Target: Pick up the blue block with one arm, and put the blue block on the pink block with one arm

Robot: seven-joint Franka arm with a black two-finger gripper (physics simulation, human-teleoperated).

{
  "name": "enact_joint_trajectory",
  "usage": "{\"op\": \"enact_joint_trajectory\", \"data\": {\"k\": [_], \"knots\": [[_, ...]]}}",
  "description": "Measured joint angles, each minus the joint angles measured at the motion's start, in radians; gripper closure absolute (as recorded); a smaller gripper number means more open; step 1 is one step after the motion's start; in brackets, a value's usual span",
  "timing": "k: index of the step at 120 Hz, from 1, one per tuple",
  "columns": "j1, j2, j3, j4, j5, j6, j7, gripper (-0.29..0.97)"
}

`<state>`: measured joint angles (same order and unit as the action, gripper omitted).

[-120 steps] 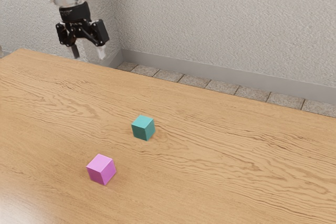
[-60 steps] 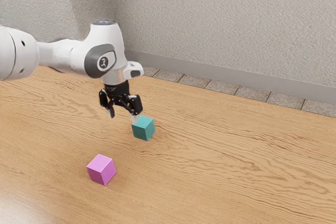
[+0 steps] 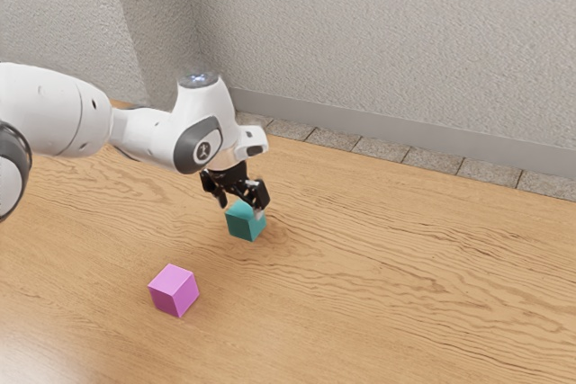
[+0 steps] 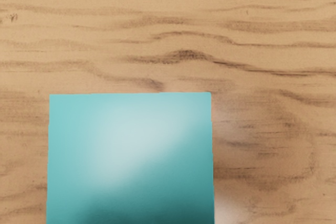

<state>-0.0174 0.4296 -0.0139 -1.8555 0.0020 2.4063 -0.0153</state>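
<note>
The blue block [image 3: 246, 224], teal in colour, rests on the wooden table [image 3: 405, 249] near its middle. My gripper [image 3: 243, 208] hangs directly over it, open, with one fingertip coming down on each side of the block's top. In the wrist view the blue block [image 4: 131, 156] lies large and close just under my hand. The pink block [image 3: 174, 290] sits on the table nearer the front, toward the exterior view's left of the blue block, apart from it.
A grey textured wall [image 3: 405, 33] with a baseboard and a strip of stone tiles [image 3: 432, 157] runs behind the table's far edge. My white arm [image 3: 108, 123] reaches in from the exterior view's left, above the table.
My arm has swung from high at the back left down toward the exterior view's right, and the gripper has come from beside the blue block to directly over it. Both blocks have stayed put.
</note>
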Motion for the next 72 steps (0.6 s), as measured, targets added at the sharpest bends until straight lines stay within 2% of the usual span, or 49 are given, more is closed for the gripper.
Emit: {"op": "enact_joint_trajectory", "data": {"k": [56,72], "knots": [[0.022,0.045,-0.003,0.011,0.000,0.036,0.033,0.00],[0.026,0.085,-0.003,0.042,0.000,0.040,0.045,0.05]]}}
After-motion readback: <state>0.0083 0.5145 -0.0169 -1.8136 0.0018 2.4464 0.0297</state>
